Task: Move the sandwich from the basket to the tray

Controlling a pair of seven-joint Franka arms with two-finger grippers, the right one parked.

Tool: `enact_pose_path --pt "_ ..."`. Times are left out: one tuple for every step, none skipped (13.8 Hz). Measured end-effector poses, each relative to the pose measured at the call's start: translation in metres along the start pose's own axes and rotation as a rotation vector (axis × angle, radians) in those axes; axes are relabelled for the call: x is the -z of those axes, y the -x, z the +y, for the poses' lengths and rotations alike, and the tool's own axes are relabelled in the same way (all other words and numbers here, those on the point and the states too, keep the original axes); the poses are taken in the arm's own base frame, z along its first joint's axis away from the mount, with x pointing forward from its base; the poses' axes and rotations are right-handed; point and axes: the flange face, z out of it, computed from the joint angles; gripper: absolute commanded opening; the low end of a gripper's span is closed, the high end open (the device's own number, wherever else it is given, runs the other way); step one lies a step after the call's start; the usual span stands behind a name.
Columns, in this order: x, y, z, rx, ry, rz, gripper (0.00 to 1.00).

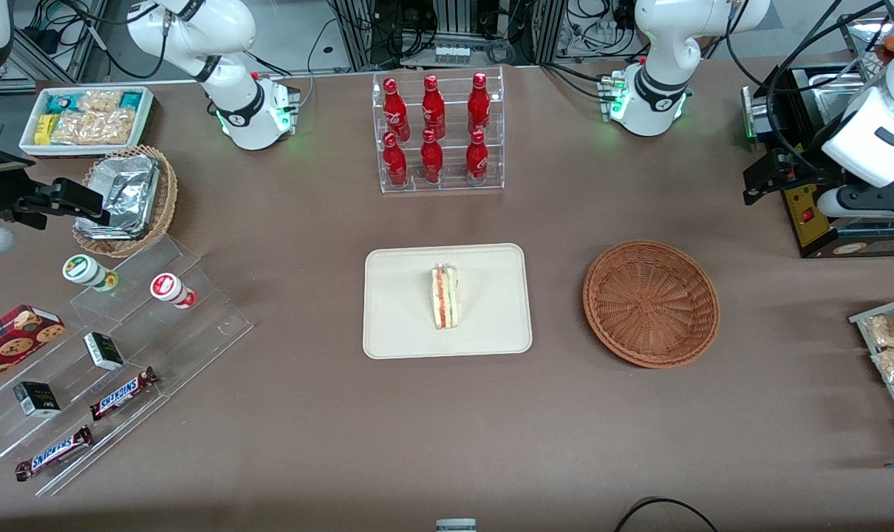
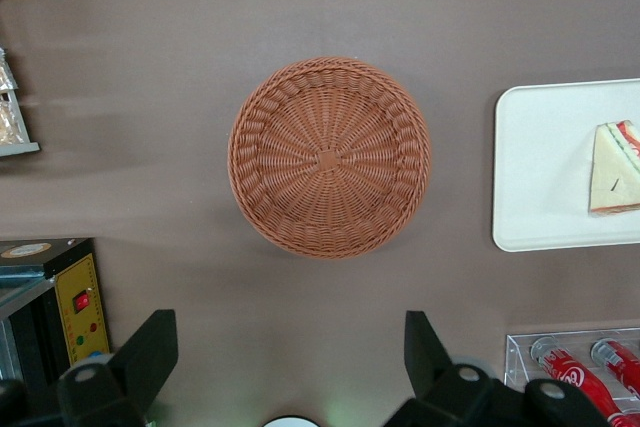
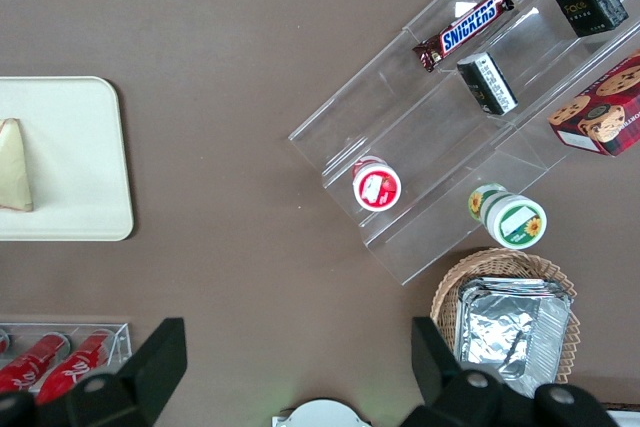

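Front view — sandwich (image 1: 444, 297) on tray (image 1: 395, 325), gripper (image 2: 290, 367) apart

A: What lies on the tray (image 3: 70, 157)?
B: The sandwich (image 3: 14, 165), partly cut off by the frame edge in the wrist views.
A: And elsewhere?
B: A clear stepped stand (image 3: 440, 137) carries Snickers bars (image 3: 470, 25) and cups; beside it sits a wicker basket with foil (image 3: 510, 322).
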Motion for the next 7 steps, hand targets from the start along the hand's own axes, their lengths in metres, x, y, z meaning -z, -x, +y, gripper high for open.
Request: enact_pose_path --pt "-0.0002 -0.0002 -0.002 0.001 0.0 0.0 1.0" --pt "-0.0005 -0.0003 -0.0034 0.001 -0.003 -0.001 1.0" --pt "-0.0011 -0.0005 -0.0045 0.0 -0.014 -0.001 1.0" --pt "-0.0015 -0.0006 -0.0058 0.001 -0.028 -0.001 1.0" --pt "-0.0019 -0.0007 -0.0068 0.002 -0.035 -0.002 1.0" --pt "-0.0022 -0.0009 -0.0083 0.004 -0.038 -0.002 1.0" --pt "-0.0029 -0.0009 -0.0103 0.007 -0.039 -0.004 1.0"
